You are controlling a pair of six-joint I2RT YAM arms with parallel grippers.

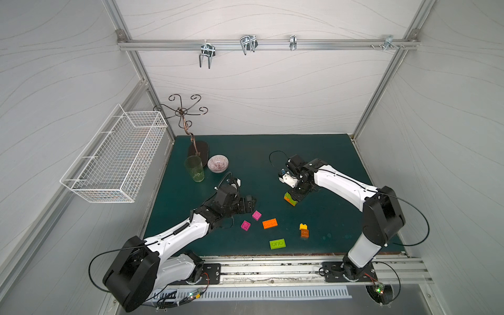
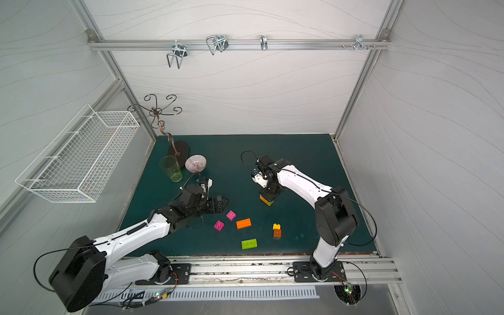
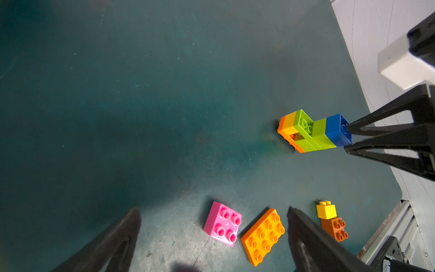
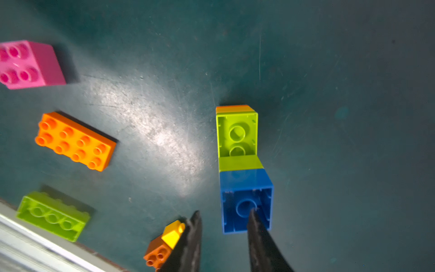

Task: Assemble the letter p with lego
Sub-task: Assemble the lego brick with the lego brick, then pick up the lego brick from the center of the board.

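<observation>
Right gripper [image 4: 224, 212] is hanging parted over the blue brick [image 4: 244, 183] (seated on the stack [image 3: 306, 139], I'd judge); left gripper [image 3: 213, 209] is hovering wide open.

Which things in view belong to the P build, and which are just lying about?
Job: part-built stack, two magenta bricks, orange brick, lime brick, yellow-and-brown pair.
Lying about: green glass, striped bowl, metal stand, wire basket.

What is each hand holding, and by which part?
Apparently nothing. The left hand hangs open and empty; the right hand has its tips parted at the hollow top of the blue brick, clamping nothing.
</observation>
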